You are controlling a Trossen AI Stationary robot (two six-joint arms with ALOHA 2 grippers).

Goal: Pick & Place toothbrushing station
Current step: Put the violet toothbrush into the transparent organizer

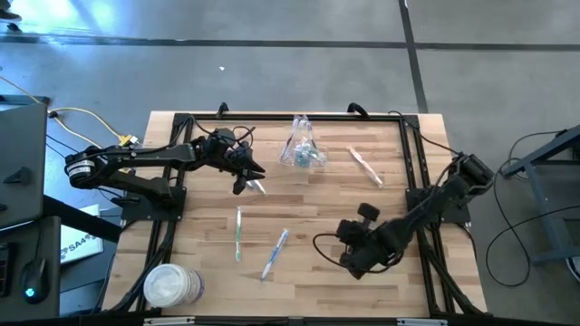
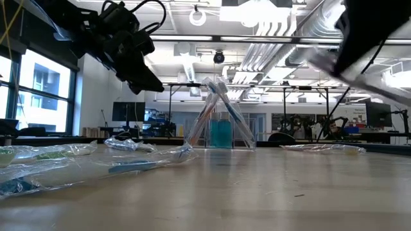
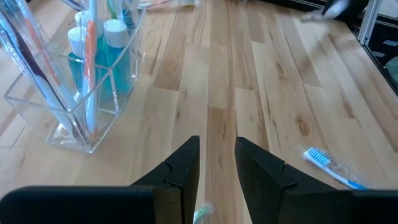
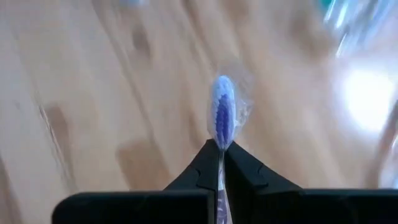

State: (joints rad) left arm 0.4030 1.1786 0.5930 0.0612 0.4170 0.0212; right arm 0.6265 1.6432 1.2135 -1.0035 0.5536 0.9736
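Observation:
A clear plastic cup stands at the table's far middle, with several toothbrushes and white-capped bottles of teal liquid upright in it; it also shows in the left wrist view. My left gripper hovers open and empty left of the cup, above a wrapped blue toothbrush. My right gripper is at the near right, shut on a purple-bristled toothbrush. A green toothbrush, a blue one and a pink one lie flat on the table. My right gripper pinches the toothbrush between its two fingertips at the neck just below the head. The fingers lie along the brush, and the bristled head in its clear wrapper sticks out past them. The brush is lifted clear of the table; its handle sticks out on the other side of the fingers.
A round white-lidded tub sits at the near left corner. Black frame rails run along the table's sides and far edge. Bare wood lies between the cup and the right gripper.

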